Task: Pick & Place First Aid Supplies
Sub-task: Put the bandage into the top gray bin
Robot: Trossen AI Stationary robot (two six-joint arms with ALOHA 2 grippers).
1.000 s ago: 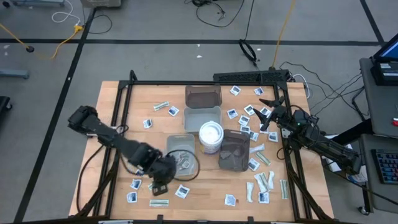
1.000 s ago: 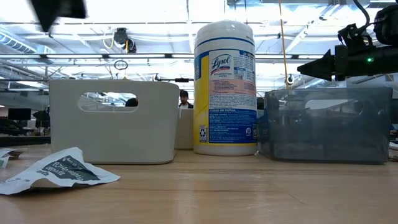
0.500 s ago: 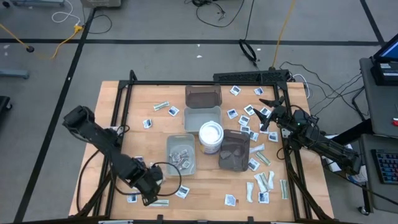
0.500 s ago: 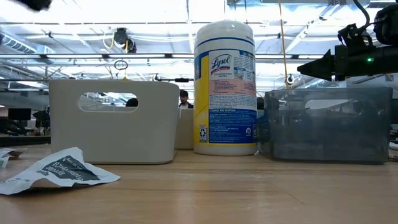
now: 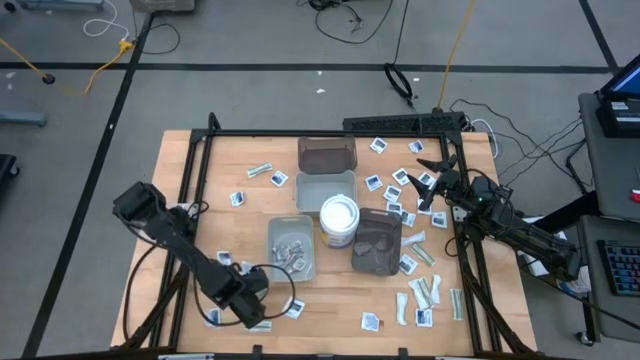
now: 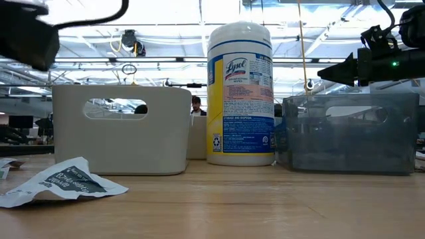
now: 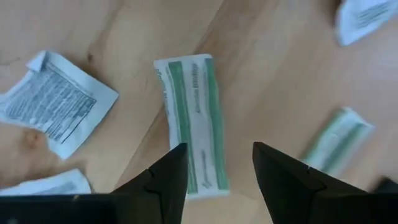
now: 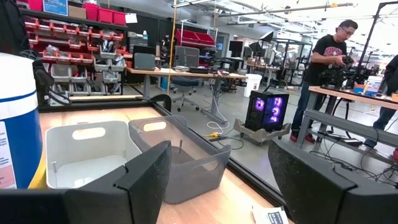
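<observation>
The first aid supplies lie scattered on the wooden table: square white packets and narrow green-white strips. My left gripper [image 5: 250,306] hangs near the front left, pointing down and open. Its fingers [image 7: 219,169] stand over the near end of one green-white strip [image 7: 193,118], which lies flat on the wood and shows no touch with them. A square white packet [image 7: 56,102] lies beside it, and another strip [image 7: 336,140] on the other side. My right gripper [image 5: 432,182] waits open at the table's right, held level [image 8: 217,180].
At mid-table stand a light grey tray [image 5: 292,247] holding several packets, a second grey tray [image 5: 326,188], two dark translucent trays [image 5: 327,153] [image 5: 377,240] and a round white wipes tub [image 5: 339,220]. A crumpled packet [image 6: 60,182] lies in front of the low camera.
My left gripper has moved from beside the light grey tray toward the table's near left corner, has come down close to the wood and has rolled about its own axis. My right arm has kept still.
</observation>
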